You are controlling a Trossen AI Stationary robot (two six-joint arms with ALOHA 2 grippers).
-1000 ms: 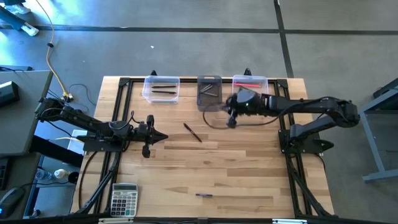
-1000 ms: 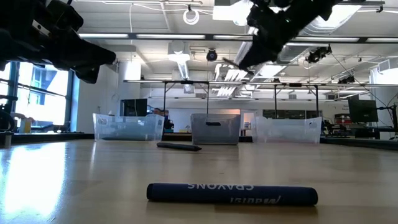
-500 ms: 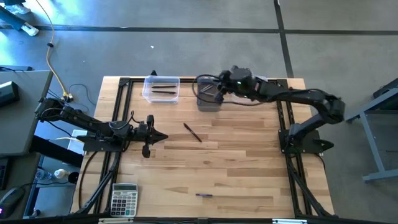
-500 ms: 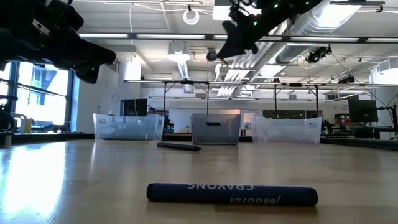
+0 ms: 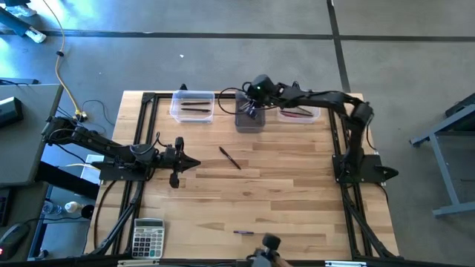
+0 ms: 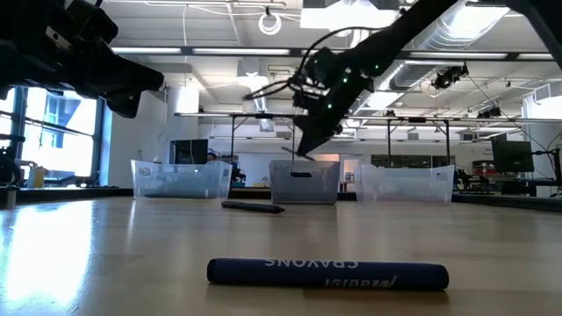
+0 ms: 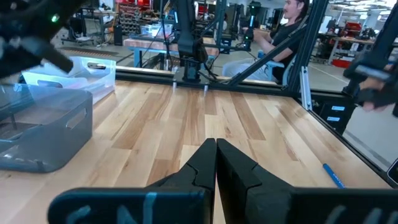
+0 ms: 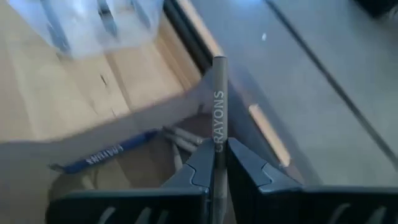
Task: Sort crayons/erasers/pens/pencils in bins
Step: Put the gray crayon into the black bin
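Even, bright light from ceiling strips falls on the table (image 5: pixel 282 193), with only faint shadows under the arms. In the low view the near crayon (image 6: pixel 327 274) is sharp, while the bins (image 6: pixel 303 182) at the far edge look soft. The right wrist view is smeared with motion blur; window glare at the low view's left.

We see a robotics lab or workshop: bare concrete floor (image 5: pixel 223 59), ceiling ducts (image 6: pixel 439 31), other framed workbenches (image 7: pixel 205 46), and a seated person (image 7: pixel 280 37).
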